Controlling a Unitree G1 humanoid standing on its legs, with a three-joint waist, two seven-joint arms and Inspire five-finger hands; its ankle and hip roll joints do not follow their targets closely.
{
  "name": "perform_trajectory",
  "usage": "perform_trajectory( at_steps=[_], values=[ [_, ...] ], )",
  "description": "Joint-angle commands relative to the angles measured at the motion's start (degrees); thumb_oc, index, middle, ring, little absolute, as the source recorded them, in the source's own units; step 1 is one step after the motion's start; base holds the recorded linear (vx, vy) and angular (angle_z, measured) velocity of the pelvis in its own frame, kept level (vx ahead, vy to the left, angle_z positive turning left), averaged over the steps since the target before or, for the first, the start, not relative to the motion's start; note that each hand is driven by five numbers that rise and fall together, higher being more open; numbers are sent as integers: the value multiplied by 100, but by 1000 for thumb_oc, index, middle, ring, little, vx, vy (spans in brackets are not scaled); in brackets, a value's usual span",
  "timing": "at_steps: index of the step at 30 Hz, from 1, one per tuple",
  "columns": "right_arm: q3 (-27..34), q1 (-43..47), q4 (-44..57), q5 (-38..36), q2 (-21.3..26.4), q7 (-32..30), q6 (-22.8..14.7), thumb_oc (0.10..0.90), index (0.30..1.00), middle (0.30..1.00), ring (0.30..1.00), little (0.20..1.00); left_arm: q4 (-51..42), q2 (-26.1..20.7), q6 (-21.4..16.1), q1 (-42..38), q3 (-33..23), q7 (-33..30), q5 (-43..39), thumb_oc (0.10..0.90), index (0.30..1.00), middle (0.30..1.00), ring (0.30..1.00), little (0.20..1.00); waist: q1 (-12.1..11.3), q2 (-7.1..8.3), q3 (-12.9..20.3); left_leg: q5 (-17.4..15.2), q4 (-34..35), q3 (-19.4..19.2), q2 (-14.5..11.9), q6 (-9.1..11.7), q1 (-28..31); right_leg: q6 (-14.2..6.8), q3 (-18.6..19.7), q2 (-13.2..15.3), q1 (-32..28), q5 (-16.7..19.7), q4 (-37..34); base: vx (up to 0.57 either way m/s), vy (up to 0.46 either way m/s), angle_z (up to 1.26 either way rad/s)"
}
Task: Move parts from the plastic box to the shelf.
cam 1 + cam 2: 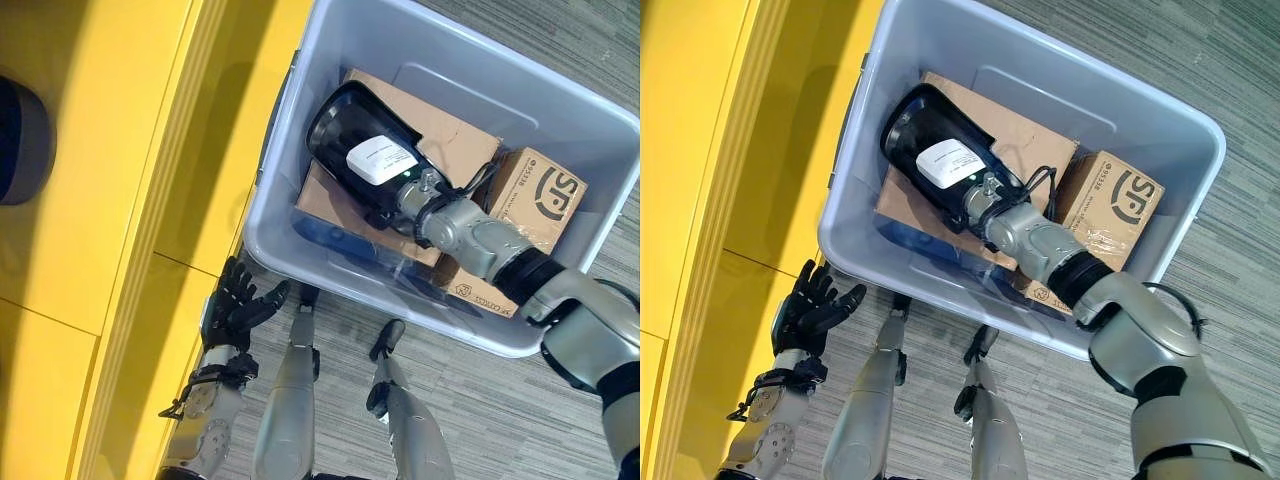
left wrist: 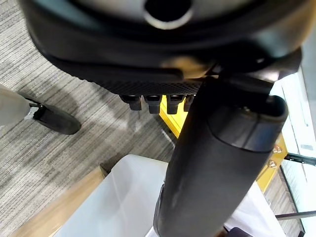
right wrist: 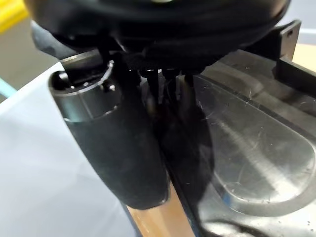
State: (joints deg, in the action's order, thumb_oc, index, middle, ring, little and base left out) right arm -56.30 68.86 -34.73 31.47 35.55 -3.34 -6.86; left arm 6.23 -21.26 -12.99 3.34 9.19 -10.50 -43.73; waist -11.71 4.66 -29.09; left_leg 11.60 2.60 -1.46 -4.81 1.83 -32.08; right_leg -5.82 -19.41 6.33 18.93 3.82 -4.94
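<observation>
A black part (image 1: 935, 150) is seen lying on cardboard (image 1: 1025, 130) inside the plastic box (image 1: 1200, 130). The right hand (image 1: 985, 200) is set against its near end; grip cannot be told. The left hand (image 1: 810, 305) is held outside the box, fingers spread.

Head cams stared straight down, both sharing the plastic box (image 1: 300, 120) and carpet floor (image 1: 1200, 50), wrist cams jammed super close behind each hand, left wrist facing floor
</observation>
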Motion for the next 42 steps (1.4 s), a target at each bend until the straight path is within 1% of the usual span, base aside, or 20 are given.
perform_trajectory(
  at_steps=[1,3,5,6,9,14,17,23,24,25,26,28,29,33,35,36,38,39,40,42],
  values=[
    [-479,606,174,71,396,302,-283,900,1000,1000,1000,1000,-714,-312,-416,477,-219,205,73,900,1000,1000,1000,1000,-118,283,-71,-411,25,42,109,92,295,-393,37,179,-508,-38,-6,0,0,0],
    [-843,882,513,36,798,501,-432,900,1000,1000,1000,1000,-732,-353,-412,496,-237,271,26,900,1000,1000,1000,1000,-111,303,-71,-419,15,46,109,95,309,-396,50,180,-507,-44,-6,0,0,0],
    [-1146,1132,696,26,1032,620,-539,900,1000,1000,1000,1000,-748,-393,-399,514,-256,329,-14,900,1000,1000,1000,1000,-115,322,-71,-420,17,49,109,99,327,-396,51,178,-519,-52,-6,0,0,0],
    [-1155,1141,703,20,1039,626,-537,900,1000,1000,1000,1000,-746,-386,-399,510,-255,331,-14,900,1000,1000,1000,1000,-111,315,-71,-420,17,50,108,99,324,-396,50,177,-517,-52,-6,0,0,0],
    [-1384,1372,849,-44,1308,710,-585,900,1000,1000,1000,1000,-722,-408,-395,526,-278,354,-42,900,1000,1000,1000,1000,-112,323,-71,-423,-5,51,112,101,320,-398,49,179,-527,-56,-6,0,0,0],
    [-1417,1461,1050,-116,1472,723,-606,900,1000,1000,1000,1000,-717,-405,-401,512,-293,359,-66,900,1000,1000,1000,1000,-102,326,-71,-428,-15,48,122,99,325,-397,46,169,-541,-73,-6,0,0,0],
    [-1594,1615,1321,-104,1548,853,-671,900,1000,1000,1000,1000,-681,-420,-383,510,-324,356,-39,900,1000,1000,1000,1000,-93,336,-71,-433,-19,45,111,101,335,-393,58,161,-550,-86,-6,0,0,0],
    [-1474,1722,1887,-328,1734,911,-660,900,1000,1000,1000,1000,-718,-390,-370,545,-382,329,-45,900,1000,1000,1000,1000,-50,363,-71,-435,-15,31,108,98,346,-386,94,153,-548,-77,-6,0,0,0],
    [-1097,1606,2322,-473,1919,784,-524,900,1000,1000,1000,1000,-749,-350,-361,545,-434,268,-42,900,1000,1000,1000,1000,9,395,-71,-446,-21,7,98,92,345,-389,110,151,-532,-67,-6,0,0,0],
    [-1081,1591,2336,-471,1927,789,-518,900,1000,1000,1000,1000,-751,-359,-360,546,-432,267,-42,900,1000,1000,1000,1000,2,401,-71,-446,-22,6,98,92,345,-389,111,152,-532,-67,-6,0,0,0],
    [-659,1386,2668,-656,2068,682,-451,900,1000,1000,1000,1000,-781,-296,-355,573,-493,197,-16,900,1000,1000,1000,1000,69,411,-71,-456,-27,-6,96,82,332,-386,119,145,-519,-61,-6,0,0,0],
    [-79,1050,3037,-619,2213,474,-380,900,1000,1000,1000,1000,-826,-262,-310,612,-535,141,41,900,1000,1000,1000,1000,135,413,-71,-464,-25,-19,97,68,320,-387,122,144,-504,-54,-6,0,0,0],
    [-30,1005,3061,-612,2227,483,-375,900,1000,1000,1000,1000,-829,-285,-308,614,-530,139,41,900,1000,1000,1000,1000,118,427,-71,-463,-27,-19,98,68,319,-387,121,145,-505,-54,-6,0,0,0],
    [602,429,3408,-412,2318,327,-323,900,1000,1000,1000,1000,-857,-254,-256,703,-619,73,116,900,1000,1000,1000,1000,172,446,-71,-488,-42,-31,91,51,303,-395,139,142,-497,-48,-6,4,-1,-1],
    [770,295,3483,-282,2362,261,-306,900,1000,1000,1000,1000,-873,-251,-234,708,-656,44,183,900,1000,1000,1000,1000,194,453,-71,-464,-63,-31,94,40,247,-394,145,136,-457,-30,-6,0,0,0],
    [987,97,3618,-267,2394,234,-299,900,1000,1000,1000,1000,-887,-239,-221,732,-672,28,212,900,1000,1000,1000,1000,213,462,-71,-473,-70,-36,91,34,249,-393,158,135,-459,-30,-6,0,0,0],
    [1548,-425,3820,-182,2355,111,-252,900,1000,1000,1000,1000,-890,-200,-206,762,-702,4,244,900,1000,1000,1000,1000,249,470,-71,-491,-82,-50,97,20,260,-390,173,135,-467,-31,-6,10,3,-3],
    [1657,-516,3871,-151,2344,70,-249,900,1000,1000,1000,1000,-893,-178,-202,763,-724,-14,261,900,1000,1000,1000,1000,273,466,-71,-490,-89,-54,93,17,253,-388,177,133,-463,-28,-6,5,9,-5],
    [1884,-747,3929,-160,2292,31,-226,900,1000,1000,1000,1000,-896,-137,-200,771,-742,-28,278,900,1000,1000,1000,1000,312,460,-71,-492,-97,-60,84,13,246,-386,177,136,-457,-26,-6,15,0,-5],
    [2404,-1254,3991,-177,2142,-63,-131,900,1000,1000,1000,1000,-896,-119,-175,794,-731,-54,303,900,1000,1000,1000,1000,316,489,-71,-508,-100,-61,78,3,266,-384,196,136,-476,-26,-6,3,-1,-6]
  ],
)
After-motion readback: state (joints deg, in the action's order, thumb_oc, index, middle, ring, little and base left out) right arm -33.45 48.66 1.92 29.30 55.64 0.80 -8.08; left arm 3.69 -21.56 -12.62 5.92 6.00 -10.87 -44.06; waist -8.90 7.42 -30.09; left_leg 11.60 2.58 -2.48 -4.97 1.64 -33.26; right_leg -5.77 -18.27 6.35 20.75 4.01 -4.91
